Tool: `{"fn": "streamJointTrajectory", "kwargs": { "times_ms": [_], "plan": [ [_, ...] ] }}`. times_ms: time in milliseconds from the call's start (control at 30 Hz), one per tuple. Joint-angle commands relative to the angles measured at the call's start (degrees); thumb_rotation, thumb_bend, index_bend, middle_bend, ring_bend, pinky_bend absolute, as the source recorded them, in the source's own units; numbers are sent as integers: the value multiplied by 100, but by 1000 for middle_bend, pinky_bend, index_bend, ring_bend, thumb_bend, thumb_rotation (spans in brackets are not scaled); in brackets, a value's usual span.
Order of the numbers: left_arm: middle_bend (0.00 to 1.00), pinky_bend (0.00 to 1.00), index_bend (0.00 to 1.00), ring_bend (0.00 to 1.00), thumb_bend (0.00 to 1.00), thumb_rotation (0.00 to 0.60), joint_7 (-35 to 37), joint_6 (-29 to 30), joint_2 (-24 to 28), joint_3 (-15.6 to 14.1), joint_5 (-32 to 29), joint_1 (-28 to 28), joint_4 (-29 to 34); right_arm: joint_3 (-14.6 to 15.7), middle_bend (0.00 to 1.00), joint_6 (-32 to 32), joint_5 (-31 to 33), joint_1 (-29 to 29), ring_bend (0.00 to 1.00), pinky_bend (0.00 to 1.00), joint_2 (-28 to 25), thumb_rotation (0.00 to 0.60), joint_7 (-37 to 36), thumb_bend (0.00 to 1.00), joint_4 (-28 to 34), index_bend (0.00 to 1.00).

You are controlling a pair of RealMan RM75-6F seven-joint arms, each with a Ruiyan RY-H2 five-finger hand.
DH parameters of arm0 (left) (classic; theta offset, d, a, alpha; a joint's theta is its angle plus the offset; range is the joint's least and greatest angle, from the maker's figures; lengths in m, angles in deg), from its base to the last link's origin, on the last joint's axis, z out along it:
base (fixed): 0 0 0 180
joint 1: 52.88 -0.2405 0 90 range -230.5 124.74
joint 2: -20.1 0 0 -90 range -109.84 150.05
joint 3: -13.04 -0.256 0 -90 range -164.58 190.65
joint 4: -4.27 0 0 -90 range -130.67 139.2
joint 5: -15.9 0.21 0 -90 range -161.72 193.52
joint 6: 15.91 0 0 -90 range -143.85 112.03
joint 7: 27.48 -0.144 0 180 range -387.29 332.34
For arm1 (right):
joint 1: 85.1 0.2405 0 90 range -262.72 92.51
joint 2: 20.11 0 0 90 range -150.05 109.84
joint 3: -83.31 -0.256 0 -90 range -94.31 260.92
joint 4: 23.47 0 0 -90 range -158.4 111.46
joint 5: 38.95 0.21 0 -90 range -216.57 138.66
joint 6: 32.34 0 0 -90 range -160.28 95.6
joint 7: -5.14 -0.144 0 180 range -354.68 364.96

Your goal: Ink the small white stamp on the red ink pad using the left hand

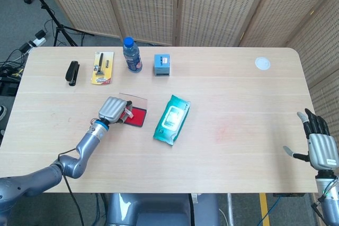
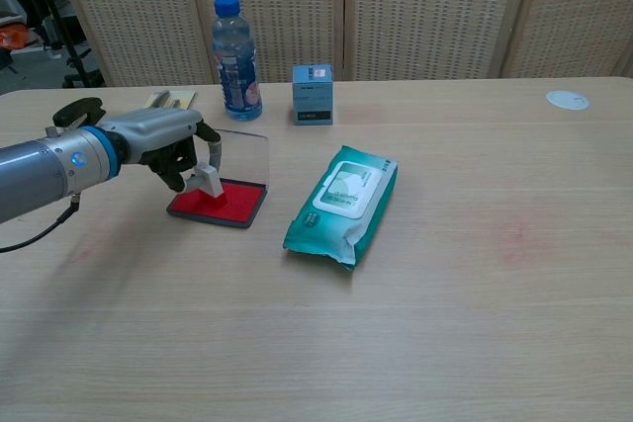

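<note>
Stapler, black (image 1: pixel 72 72), lies at the far left of my pale wooden bench (image 1: pixel 238 93), a yellow carded razor pack (image 1: pixel 102 68) just beside it. My left robot hand (image 2: pixel 173 145) grips the small white stamp (image 2: pixel 207 182), its base on the red ink pad (image 2: pixel 220 202), whose clear lid stands open behind. Beyond stand a blue-capped water bottle (image 2: pixel 235 58) and small blue box (image 2: pixel 313 93); a teal wipes packet (image 2: pixel 342 205) lies right of the pad. My right robot hand (image 1: pixel 319 147) hangs off the bench's right edge, fingers spread, holding nothing.
</note>
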Motion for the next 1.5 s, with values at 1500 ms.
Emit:
{"fn": "streamJointTrajectory", "kwargs": {
  "times_ms": [1500],
  "plan": [
    [1000, 1000, 602, 1000, 487, 600, 806, 702, 842, 17, 555, -287, 784, 41, 0, 63, -65, -17, 0, 0, 18, 600, 54, 41, 33, 0]
  ]
}}
